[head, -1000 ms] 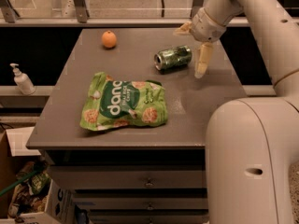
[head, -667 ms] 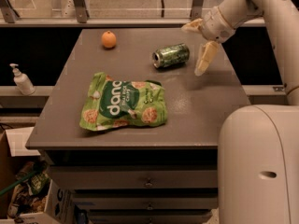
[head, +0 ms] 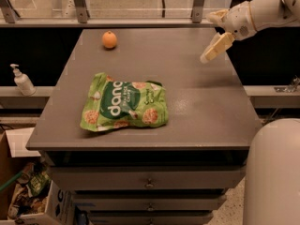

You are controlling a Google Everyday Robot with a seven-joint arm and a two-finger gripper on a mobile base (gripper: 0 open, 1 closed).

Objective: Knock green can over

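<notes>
The green can does not show anywhere on the dark table (head: pixel 197 107) or elsewhere in the camera view. My gripper (head: pixel 209 37) hangs above the table's far right edge, at the end of the white arm (head: pixel 262 13) that comes in from the upper right. Its two pale fingers (head: pixel 214 47) are spread apart and hold nothing.
A large bright-green snack bag (head: pixel 125 106) lies flat at the table's middle left. An orange fruit (head: pixel 109 39) sits at the far left. A soap dispenser (head: pixel 22 80) stands on a ledge to the left. My white base (head: pixel 274 172) fills the lower right. Drawers are below the tabletop.
The green can lay on its side by the gripper at the far right of the table; now it is gone from view. The arm has swung right and up.
</notes>
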